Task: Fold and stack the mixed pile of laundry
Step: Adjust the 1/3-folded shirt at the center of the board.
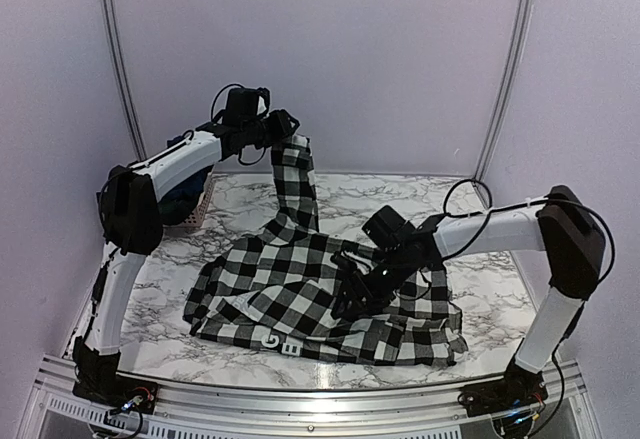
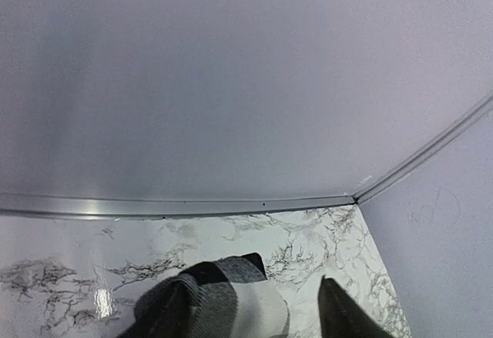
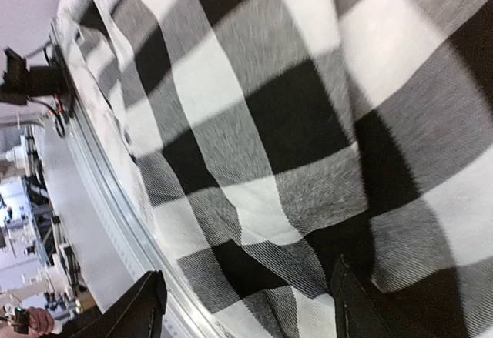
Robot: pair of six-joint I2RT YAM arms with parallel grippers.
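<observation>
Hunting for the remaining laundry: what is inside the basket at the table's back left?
Dark bluish cloth shows in the basket; the left arm covers most of it, so which garments cannot be told.

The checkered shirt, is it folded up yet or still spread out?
Spread out, not folded: the checkered shirt lies rumpled across the table, one end hanging from the left claw.

Note: the left arm (image 1: 180, 159) hides most of the basket (image 1: 200, 211); your right wrist view crops and blurs the check shirt (image 3: 293, 107).
</observation>
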